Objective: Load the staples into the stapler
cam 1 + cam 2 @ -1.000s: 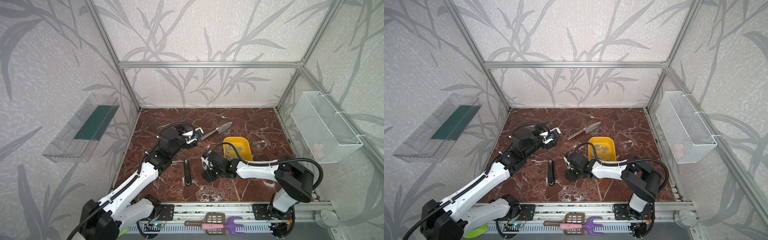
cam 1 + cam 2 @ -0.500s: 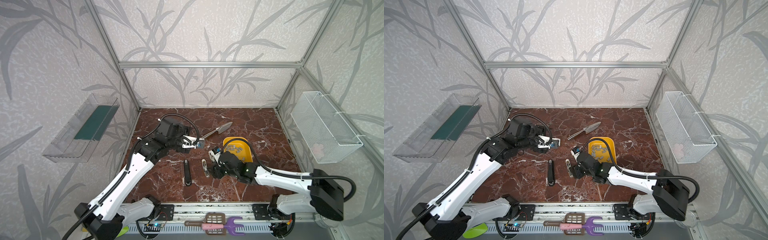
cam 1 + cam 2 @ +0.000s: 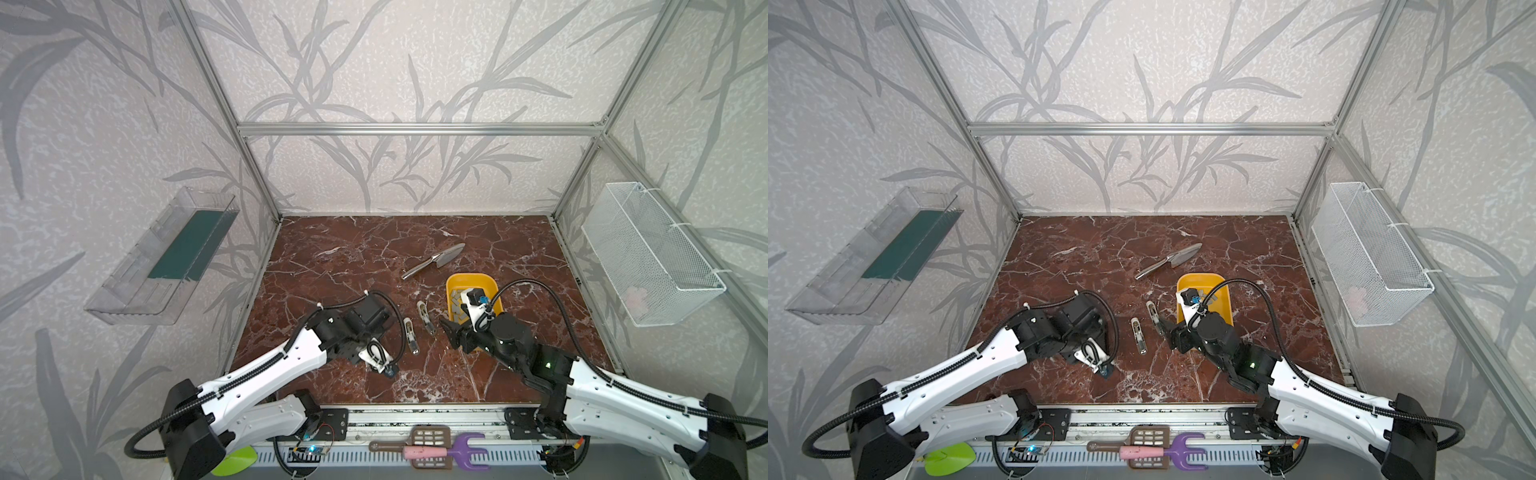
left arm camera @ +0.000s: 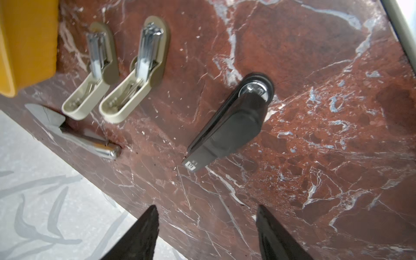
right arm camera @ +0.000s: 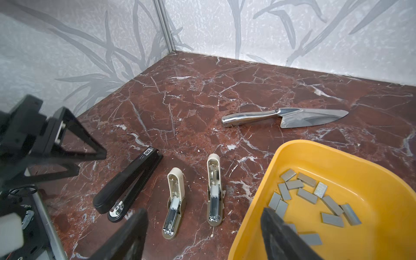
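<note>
Several grey staples point(image 5: 308, 195) lie loose in a yellow tray point(image 5: 292, 144), seen in both top views point(image 3: 469, 280) point(image 3: 1200, 279). Two beige staplers point(image 5: 174, 200) point(image 5: 215, 191) lie hinged open on the marble beside it point(image 3: 410, 336) point(image 3: 426, 317). A black stapler point(image 5: 128, 182) point(image 4: 229, 126) lies left of them, hidden under the left arm in both top views. My right gripper point(image 5: 203, 210) point(image 3: 451, 334) hovers open and empty, one finger over the tray's rim. My left gripper point(image 4: 206, 207) is open and empty above the floor near the black stapler.
A steel knife point(image 3: 434, 261) point(image 5: 286, 117) lies behind the tray. A wire basket point(image 3: 648, 257) hangs on the right wall and a clear shelf point(image 3: 166, 257) on the left wall. Plastic tools point(image 3: 428, 451) rest on the front rail.
The left arm swung back toward the front and its jaws narrowed. The right gripper drew back from the beige staplers and opened wider. Both beige staplers now lie free.
</note>
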Tool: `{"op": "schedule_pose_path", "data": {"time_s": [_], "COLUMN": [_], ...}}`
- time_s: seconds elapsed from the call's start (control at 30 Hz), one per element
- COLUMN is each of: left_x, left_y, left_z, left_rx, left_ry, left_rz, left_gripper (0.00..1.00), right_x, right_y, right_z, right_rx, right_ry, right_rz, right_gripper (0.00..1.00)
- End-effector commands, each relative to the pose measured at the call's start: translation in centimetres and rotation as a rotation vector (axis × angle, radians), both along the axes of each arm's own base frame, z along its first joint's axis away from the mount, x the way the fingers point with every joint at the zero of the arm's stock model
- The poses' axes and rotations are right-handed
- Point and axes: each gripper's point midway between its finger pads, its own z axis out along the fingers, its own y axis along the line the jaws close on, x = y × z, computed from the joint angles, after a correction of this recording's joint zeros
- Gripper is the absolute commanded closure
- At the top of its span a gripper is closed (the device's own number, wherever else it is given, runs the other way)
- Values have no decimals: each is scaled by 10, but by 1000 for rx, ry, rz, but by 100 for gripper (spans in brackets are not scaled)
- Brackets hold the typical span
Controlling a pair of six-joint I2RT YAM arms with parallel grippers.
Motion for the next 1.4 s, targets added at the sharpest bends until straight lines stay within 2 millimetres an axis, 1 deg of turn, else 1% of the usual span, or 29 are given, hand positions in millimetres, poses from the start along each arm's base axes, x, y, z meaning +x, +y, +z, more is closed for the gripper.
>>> {"op": "schedule_pose_path", "data": {"time_s": [0.0, 0.1, 0.2, 0.27, 0.37, 0.5, 0.67, 0.8, 0.83, 0.87, 0.9, 0.97, 1.0, 1.13, 1.17, 1.2, 1.23, 1.27, 1.37], "left_x": [-4, -7, -2, 1, 7, 11, 10, 7, 5, 4, 3, -1, -3, -3, -3, -2, -2, -1, -2], "left_y": [12, 6, -7, -11, -15, -24, -23, -31, -32, -33, -33, -31, -30, -33, -33, -33, -33, -34, -35], "left_z": [-20, -24, -25, -29, -40, -47, -58, -54, -52, -51, -51, -54, -56, -59, -59, -59, -59, -59, -60], "left_rx": [128, 120, 90, 101, 140, 149, 197, 160, 153, 149, 146, 147, 145, 115, 115, 115, 115, 115, 122], "left_ry": [-31, -27, -48, -54, -62, -48, -25, -4, 5, 7, 7, 14, 19, 10, 8, 6, 8, 10, 27], "left_rz": [-117, -146, -169, -196, -221, -227, -241, -223, -221, -220, -221, -226, -228, -227, -224, -222, -217, -213, -202], "left_gripper": [35, 36, 37, 41, 53, 57, 59, 64, 66, 72, 81, 92, 100, 100, 98, 91, 78, 73, 70], "right_x": [5, 4, 4, 2, 1, 0, -2, -3, -3, -3, -3, -3, -3, -3, -3, -4, -4, -4, -5], "right_y": [4, 10, 13, 16, 21, 24, 26, 26, 26, 26, 26, 27, 27, 29, 29, 30, 30, 30, 31], "right_z": [-4, -9, -10, -11, -12, -15, -14, -12, -12, -12, -13, -13, -14, -16, -16, -16, -16, -16, -15], "right_rx": [-22, -27, -25, -19, -10, -13, -2, 2, 2, 2, 1, 0, 1, -5, -5, -3, -3, -1, 1], "right_ry": [-9, 12, 20, 25, 33, 48, 55, 54, 54, 54, 55, 58, 60, 67, 68, 69, 70, 72, 72], "right_rz": [1, 23, 33, 47, 67, 79, 91, 94, 95, 96, 95, 99, 100, 105, 106, 108, 110, 111, 117], "right_gripper": [20, 20, 20, 20, 20, 20, 20, 20, 20, 20, 20, 20, 20, 20, 20, 20, 20, 20, 20]}}
